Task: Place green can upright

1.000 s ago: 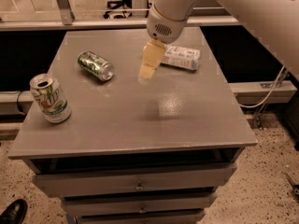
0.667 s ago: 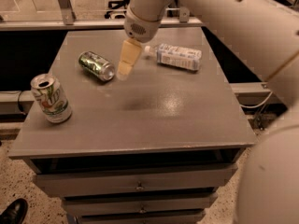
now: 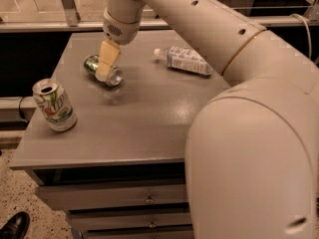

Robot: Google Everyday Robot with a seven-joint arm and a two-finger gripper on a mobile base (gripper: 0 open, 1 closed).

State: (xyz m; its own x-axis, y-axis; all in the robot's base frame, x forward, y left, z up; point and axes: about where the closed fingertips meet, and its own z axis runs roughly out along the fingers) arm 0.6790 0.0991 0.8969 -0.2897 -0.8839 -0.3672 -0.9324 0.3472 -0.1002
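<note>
The green can (image 3: 112, 74) lies on its side on the grey table (image 3: 149, 118), at the back left, its silver end facing front right. My gripper (image 3: 103, 68) hangs from the big white arm and sits right over the can, its pale yellow fingers (image 3: 106, 59) covering the can's middle. I cannot tell whether the fingers touch the can.
A mostly white can (image 3: 54, 105) with a green-red logo stands upright at the table's left front. A clear plastic bottle (image 3: 185, 60) lies on its side at the back right. The arm's elbow (image 3: 249, 163) fills the right foreground. Drawers (image 3: 124, 203) are below the table top.
The gripper has moved left across the table, from beside the bottle to directly over the green can. The cans and bottle have not moved on the table.
</note>
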